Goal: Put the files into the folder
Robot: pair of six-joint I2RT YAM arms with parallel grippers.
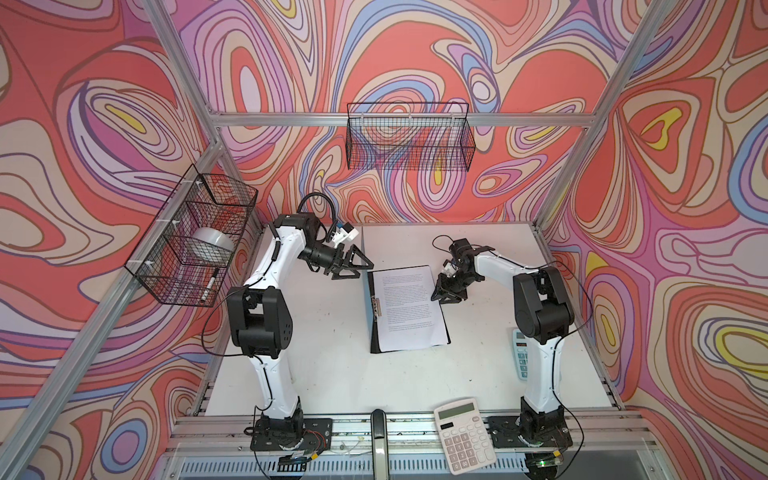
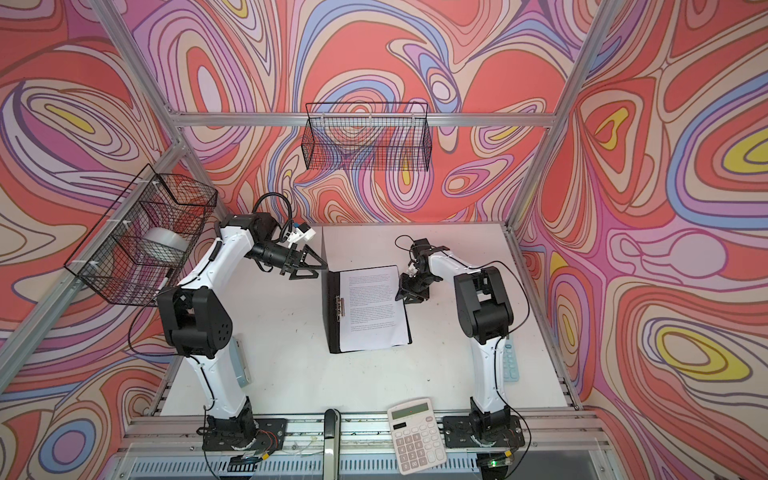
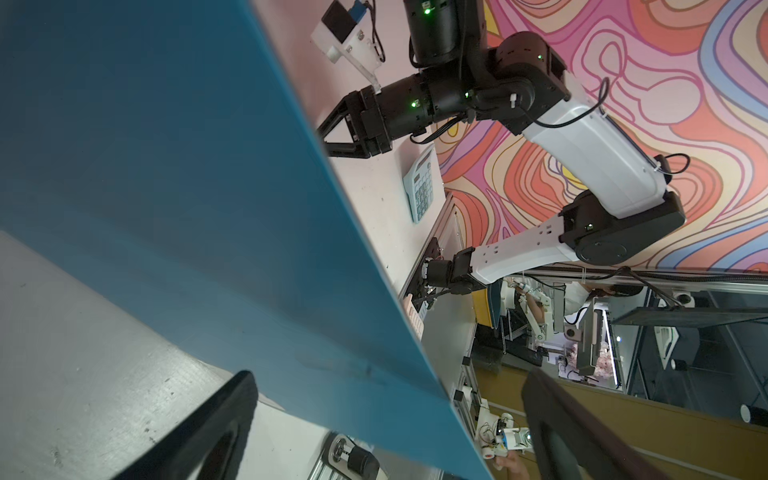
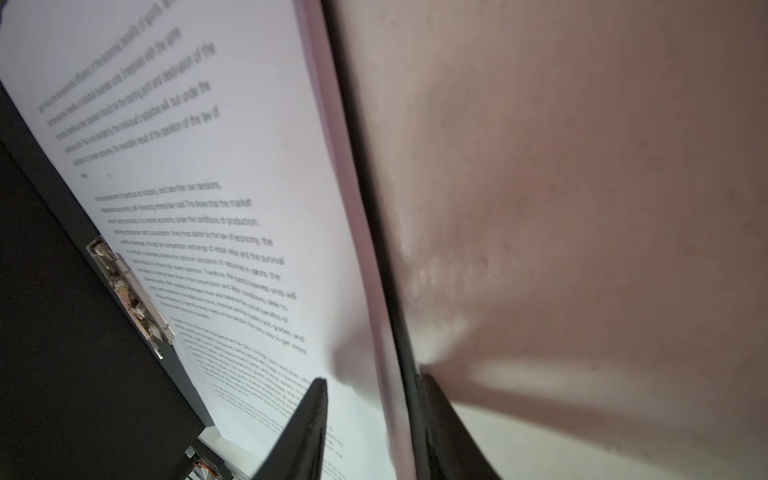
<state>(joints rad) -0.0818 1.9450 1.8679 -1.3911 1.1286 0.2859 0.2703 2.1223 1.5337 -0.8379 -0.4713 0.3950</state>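
Although the white table is mostly bare, the open folder at its middle looks precarious. Its blue front cover stands on edge along the spine, and nothing holds it. The files lie inside on the black back half, a little skewed, so their near corner reaches the folder's edge.

The left gripper hangs beside the far end of the standing cover, its claw spread wide and empty. The right gripper sits low at the outer edge of the files with its claw part-way apart. One finger is over the top sheet and the other outside the black edge, clamped on nothing I can see. The metal clip sits at the sheets' inner edge; whether it bites them I cannot tell.

The likely trouble is that the unheld cover topples onto the right claw, or flops outward. Closing the folder now could crease the skewed corner. Dragging the right claw away could pull the top sheet out with it.
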